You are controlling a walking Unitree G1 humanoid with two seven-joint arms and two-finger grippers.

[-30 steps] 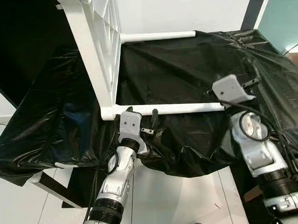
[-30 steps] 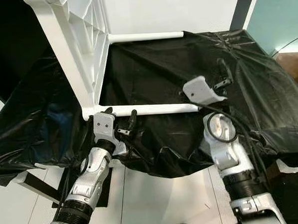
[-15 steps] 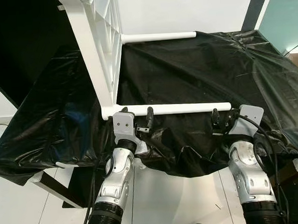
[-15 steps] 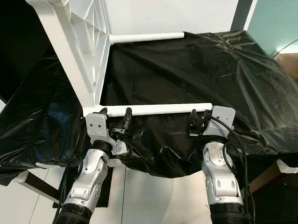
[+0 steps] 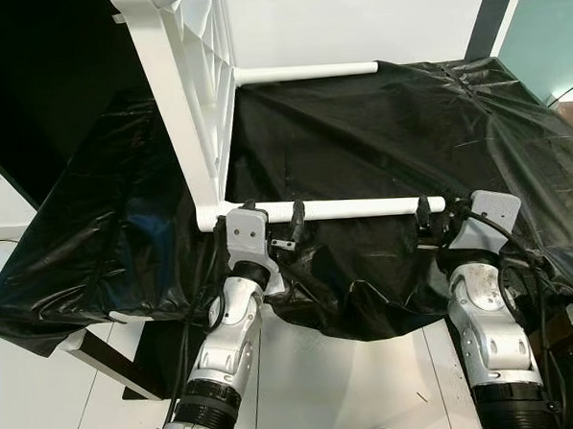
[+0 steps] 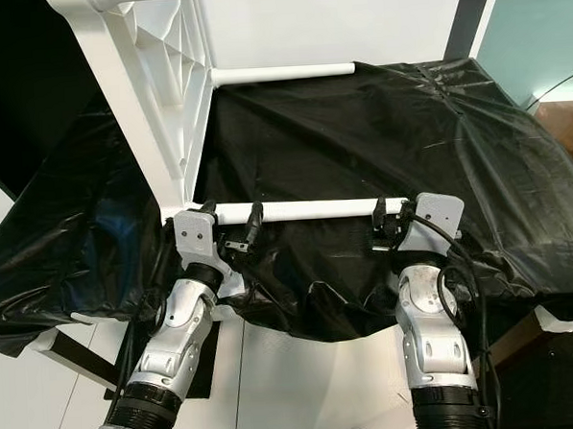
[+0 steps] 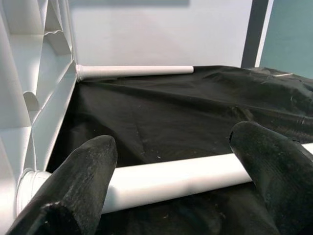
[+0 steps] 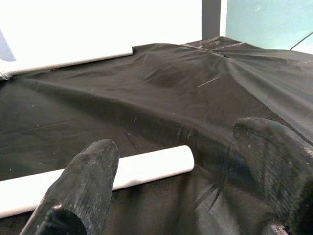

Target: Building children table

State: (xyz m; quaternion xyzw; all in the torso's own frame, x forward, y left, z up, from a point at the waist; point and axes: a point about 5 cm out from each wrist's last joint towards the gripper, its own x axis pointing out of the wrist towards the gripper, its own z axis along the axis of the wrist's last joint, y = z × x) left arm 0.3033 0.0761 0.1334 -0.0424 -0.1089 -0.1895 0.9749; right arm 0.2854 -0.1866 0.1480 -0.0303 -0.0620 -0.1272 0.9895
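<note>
Grippers: your left gripper (image 5: 271,223) gapes wide around near white leg (image 5: 358,209) at 7 o'clock | right gripper (image 5: 438,216) wide at its free end, 5 o'clock | black-draped table (image 5: 378,123)

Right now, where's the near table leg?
The near table leg lies across the black sheet's front edge, left end socketed into the white tabletop, between the left gripper and right gripper.

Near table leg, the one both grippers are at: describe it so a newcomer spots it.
Start at the black sheet over the worktop. A white ribbed tabletop stands on edge at its left, with two white legs jutting right. The near table leg lies along the front edge; the far leg lies by the wall.
</note>
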